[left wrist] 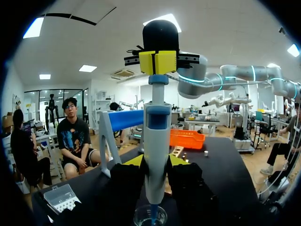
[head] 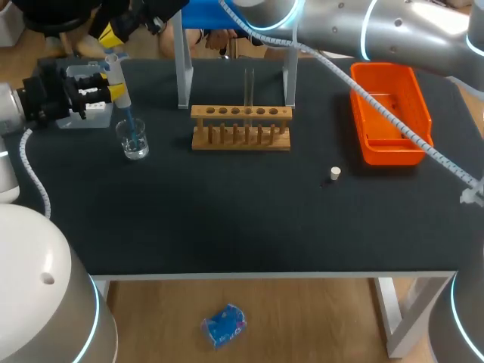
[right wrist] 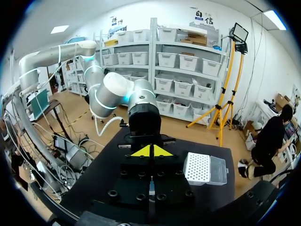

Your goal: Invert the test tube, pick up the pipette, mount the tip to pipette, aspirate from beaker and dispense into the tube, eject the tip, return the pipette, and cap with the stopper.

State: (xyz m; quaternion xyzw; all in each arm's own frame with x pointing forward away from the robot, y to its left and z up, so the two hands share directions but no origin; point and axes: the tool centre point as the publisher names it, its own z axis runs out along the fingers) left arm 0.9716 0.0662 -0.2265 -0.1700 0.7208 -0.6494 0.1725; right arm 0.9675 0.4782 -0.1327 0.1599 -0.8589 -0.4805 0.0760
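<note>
On the black table (head: 227,219), the orange bin (head: 393,155) sits well right of the wooden rack (head: 240,113). The left gripper (left wrist: 156,162) pinches the upright pipette (left wrist: 157,117) from both sides. The pipette's blue tip dips into the beaker (head: 133,141) below the fingers. The right gripper (left wrist: 159,62), its tips pressed together, rests on the pipette's top. The test tube (head: 248,87) stands in the rack and the stopper (head: 336,173) lies apart.

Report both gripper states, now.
Left gripper: shut on the pipette.
Right gripper: shut, nothing between its fingers, tips together at the pipette's top end.
</note>
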